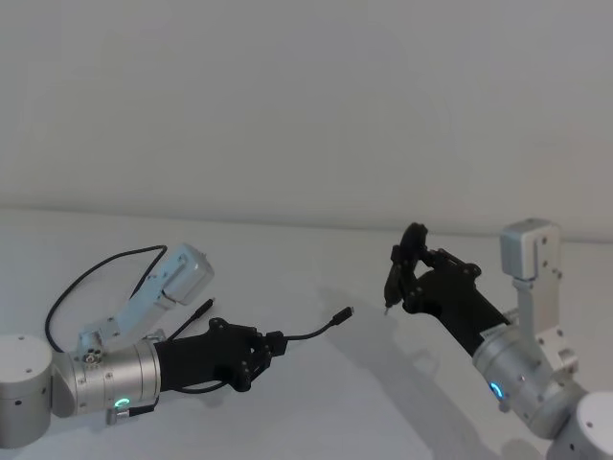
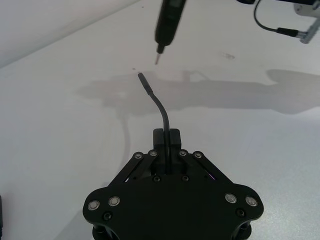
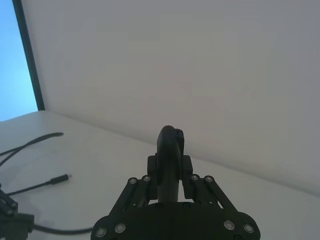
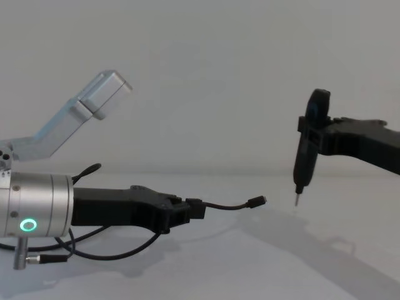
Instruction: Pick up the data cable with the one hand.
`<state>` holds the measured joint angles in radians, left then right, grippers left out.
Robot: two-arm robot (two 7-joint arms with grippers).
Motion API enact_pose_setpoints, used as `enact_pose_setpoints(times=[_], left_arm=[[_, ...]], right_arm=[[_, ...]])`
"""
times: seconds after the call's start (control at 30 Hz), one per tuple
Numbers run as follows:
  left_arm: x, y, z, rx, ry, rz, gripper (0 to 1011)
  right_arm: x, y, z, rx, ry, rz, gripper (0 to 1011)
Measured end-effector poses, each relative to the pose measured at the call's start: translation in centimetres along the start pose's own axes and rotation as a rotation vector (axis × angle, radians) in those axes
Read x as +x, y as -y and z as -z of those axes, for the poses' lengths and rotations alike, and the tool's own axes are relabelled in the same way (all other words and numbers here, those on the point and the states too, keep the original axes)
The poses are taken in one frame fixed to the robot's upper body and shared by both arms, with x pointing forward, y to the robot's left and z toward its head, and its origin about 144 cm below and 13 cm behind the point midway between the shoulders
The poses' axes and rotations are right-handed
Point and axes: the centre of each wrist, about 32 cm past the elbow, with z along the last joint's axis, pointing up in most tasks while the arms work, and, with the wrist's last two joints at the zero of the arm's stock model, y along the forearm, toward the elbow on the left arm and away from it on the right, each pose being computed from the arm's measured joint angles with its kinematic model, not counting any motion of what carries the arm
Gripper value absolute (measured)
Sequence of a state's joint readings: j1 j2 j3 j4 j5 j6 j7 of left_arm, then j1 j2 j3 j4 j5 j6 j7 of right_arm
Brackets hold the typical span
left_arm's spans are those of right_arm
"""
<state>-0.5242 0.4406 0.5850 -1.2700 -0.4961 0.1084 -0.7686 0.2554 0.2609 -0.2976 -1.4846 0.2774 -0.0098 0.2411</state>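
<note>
White tabletop [image 4: 250, 262] before you: your left gripper [image 4: 194, 209] clamps the data cable [image 4: 228, 205], its free end pointing toward the pen-like tool [image 4: 303, 165] pinched in your right gripper [image 4: 314, 134].

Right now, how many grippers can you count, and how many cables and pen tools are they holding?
Grippers: 2 (left gripper, right gripper)
Cable, held by the left gripper: 1
Pen tool, held by the right gripper: 1
Total: 4
</note>
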Motion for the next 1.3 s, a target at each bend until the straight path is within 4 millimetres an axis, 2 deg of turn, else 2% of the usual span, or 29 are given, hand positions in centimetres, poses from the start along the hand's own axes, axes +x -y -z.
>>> enact_pose_setpoints(times=[0.43, 1.3], left_arm=[[0.0, 0.0, 0.0, -0.003, 0.001, 0.010, 59], [0.0, 0.0, 0.0, -0.005, 0.002, 0.015, 60]], right_arm=[[0.2, -1.9, -0.5, -0.014, -0.007, -0.047, 275], [-0.2, -2.7, -0.5, -0.053, -0.039, -0.095, 274]])
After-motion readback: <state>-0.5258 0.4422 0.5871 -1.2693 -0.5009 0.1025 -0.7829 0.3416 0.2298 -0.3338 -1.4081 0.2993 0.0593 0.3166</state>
